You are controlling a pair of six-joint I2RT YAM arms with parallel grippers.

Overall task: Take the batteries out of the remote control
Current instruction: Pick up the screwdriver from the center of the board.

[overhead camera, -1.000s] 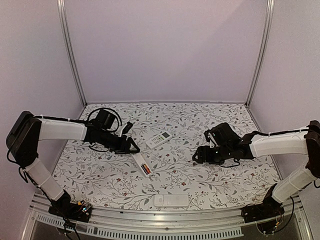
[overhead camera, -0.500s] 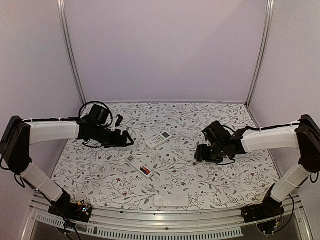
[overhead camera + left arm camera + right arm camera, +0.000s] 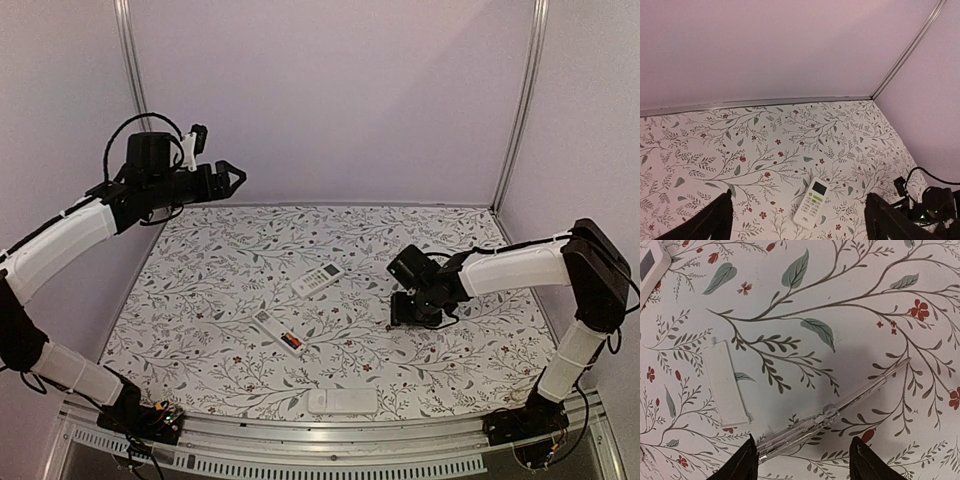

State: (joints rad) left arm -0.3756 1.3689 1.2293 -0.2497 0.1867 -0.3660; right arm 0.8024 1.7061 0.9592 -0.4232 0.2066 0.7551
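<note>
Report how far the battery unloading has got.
Done: a flat white panel, likely the battery cover, lies loose on the table, and the opened remote shows its cells. In hand: nothing; the left gripper is raised and open, the right gripper hangs open over a clear screwdriver-like tool. Left: the batteries sit in the compartment; none is seen outside it.

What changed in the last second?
Left gripper rose from beside the open remote to high near the back wall, jaws open, empty. Right gripper shifted slightly left, over the clear stick. Batteries remain in the remote; the keypad remote stayed put.
</note>
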